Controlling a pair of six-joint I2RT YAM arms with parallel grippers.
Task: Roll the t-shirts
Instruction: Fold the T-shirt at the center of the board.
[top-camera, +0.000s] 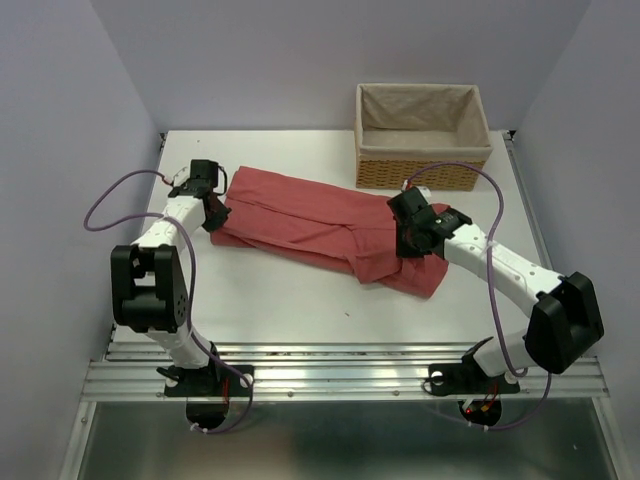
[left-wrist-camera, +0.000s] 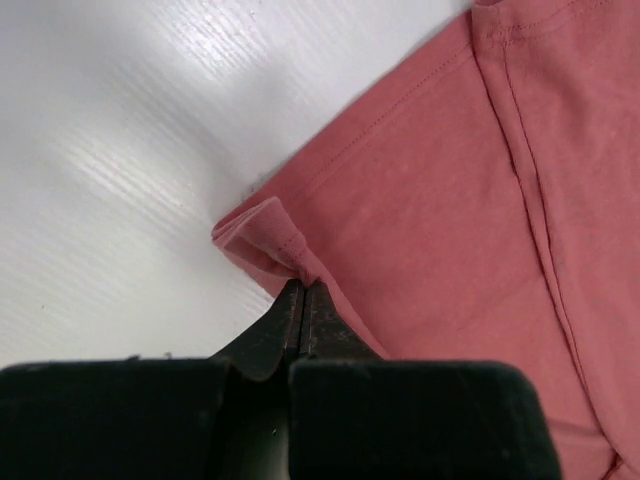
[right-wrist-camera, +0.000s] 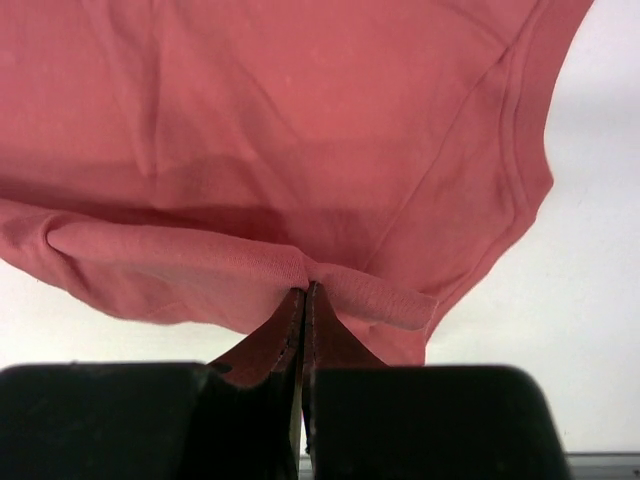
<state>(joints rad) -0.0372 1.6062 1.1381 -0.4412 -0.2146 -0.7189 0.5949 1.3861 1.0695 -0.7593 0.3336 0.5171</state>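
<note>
top: folded salmon t-shirt (top-camera: 310, 222) lies flat, wicker basket (top-camera: 421, 150) at its 1 o'clock. left wrist: left gripper (left-wrist-camera: 302, 296) clamped on a corner hem. right wrist: right gripper (right-wrist-camera: 303, 297) clamped on a folded edge. likely a pre-roll fold; next needs both ends carried evenly.

The t-shirt (top-camera: 320, 225) lies on the table (top-camera: 280, 300), basket (top-camera: 420, 172) behind.

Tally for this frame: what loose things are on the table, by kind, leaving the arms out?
T-shirt: 1
Basket: 1
Total: 2
</note>
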